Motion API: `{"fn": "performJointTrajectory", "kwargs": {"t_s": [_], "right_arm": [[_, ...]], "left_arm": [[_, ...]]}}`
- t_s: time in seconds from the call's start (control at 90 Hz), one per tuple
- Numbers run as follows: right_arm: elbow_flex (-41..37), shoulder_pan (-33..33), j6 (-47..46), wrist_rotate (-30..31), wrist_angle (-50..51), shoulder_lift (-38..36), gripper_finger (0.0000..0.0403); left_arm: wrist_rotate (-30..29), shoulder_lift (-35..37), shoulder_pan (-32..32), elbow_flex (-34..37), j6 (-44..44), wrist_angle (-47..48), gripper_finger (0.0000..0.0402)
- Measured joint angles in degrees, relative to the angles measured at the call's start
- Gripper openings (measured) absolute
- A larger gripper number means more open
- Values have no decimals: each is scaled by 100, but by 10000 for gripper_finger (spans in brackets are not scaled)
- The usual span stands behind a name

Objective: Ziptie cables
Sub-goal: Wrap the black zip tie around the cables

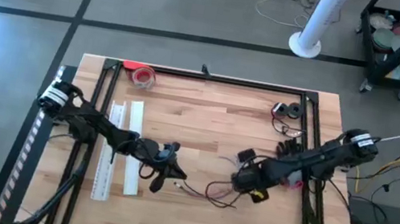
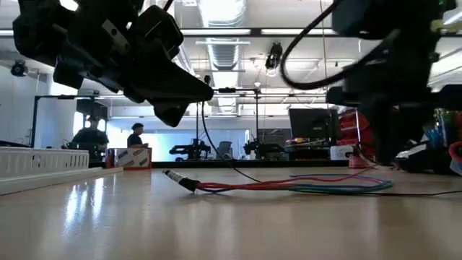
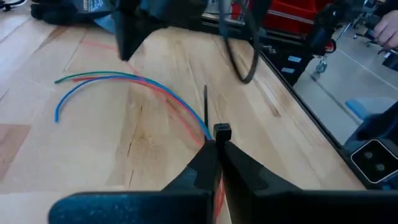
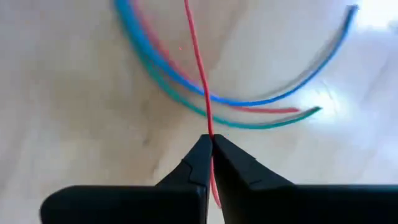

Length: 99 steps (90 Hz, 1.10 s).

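Right hand (image 4: 210, 144) is clenched on a thin red wire that runs straight out past its fingertips, and it sits just above the pale wooden desk (image 1: 205, 129) near the right-hand side of the loose bundle of thin red, blue and green cables (image 1: 220, 194). On my left wrist view the left hand (image 3: 216, 144) is pinched shut too, gripping a slim black zip tie (image 3: 206, 111) by its square head, the tail pointing forward over the same wires. From above, the cables lie between the two hands, curling low on the desk toward its front edge, with their long run going roughly side to side from one arm to the other. The small dark connector end (image 2: 180, 180) points toward my left arm's side, and the low view shows the strands resting flat on the wood while both hands hover over them. I judge the left hand is the nearer one to the connector end, and the right holds one strand up off the surface farther along. The move ahead turns on getting the tie's tail across the bundle, at a right angle to that side-to-side run. Two long white flat strips (image 1: 122, 148) lie beneath my left arm, well clear of the wires.
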<state>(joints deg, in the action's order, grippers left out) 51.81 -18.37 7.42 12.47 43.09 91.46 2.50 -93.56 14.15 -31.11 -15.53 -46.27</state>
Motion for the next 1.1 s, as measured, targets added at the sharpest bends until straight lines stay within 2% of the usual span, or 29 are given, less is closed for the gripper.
{"fn": "performJointTrajectory", "kwargs": {"t_s": [0.189, 0.389, 0.533, 0.611, 0.811, 1.1], "right_arm": [[20, 57, -214, -32, 112, -25, 32], [2, 44, -420, -188, 178, -33, 86], [-5, 41, -142, -227, 17, -35, 118], [-101, 52, 118, -56, -20, -23, 127], [-206, 4, 949, 609, -218, 368, 112], [296, -337, 1361, 507, -567, 558, 74]], "left_arm": [[-26, 0, 0, 0, -6, -29, 0], [-34, 0, 0, 0, -14, -40, 0], [-42, 0, 0, 0, -15, -42, 0], [-44, 0, 0, 0, -15, -42, 0], [-42, 0, 0, 0, -12, -42, 0], [-42, 0, 0, 0, -7, -41, 0]]}}
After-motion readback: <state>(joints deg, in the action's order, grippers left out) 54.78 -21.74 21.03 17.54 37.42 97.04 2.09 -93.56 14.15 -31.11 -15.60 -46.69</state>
